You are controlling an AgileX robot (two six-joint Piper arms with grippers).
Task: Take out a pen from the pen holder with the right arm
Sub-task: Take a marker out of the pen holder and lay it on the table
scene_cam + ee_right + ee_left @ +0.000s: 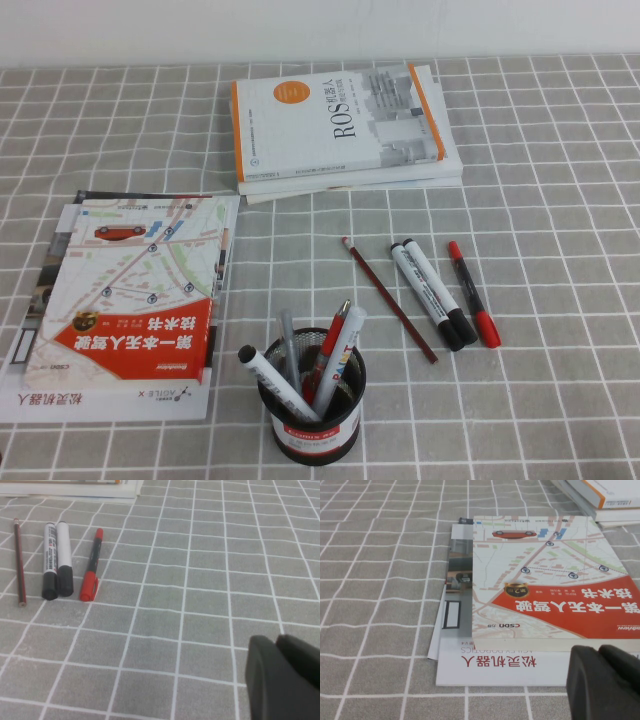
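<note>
A black mesh pen holder (312, 408) stands at the table's near edge with several pens in it, among them a grey-capped marker (276, 382) and a red pen (327, 350). Right of it lie a pencil (389, 298), two black-capped white markers (431, 293) and a red pen (473, 292). These also show in the right wrist view: the pencil (19, 562), the white markers (56, 560) and the red pen (91, 565). My right gripper (276, 641) is shut and empty, over bare cloth right of the loose pens. My left gripper (599, 651) is shut, at the near edge of the red-and-white book (550, 580).
A stack of books (340, 125) lies at the back centre. Another stack with a map cover (140, 290) lies at the left. The grey checked tablecloth (560, 200) covers the whole table. Neither arm shows in the high view.
</note>
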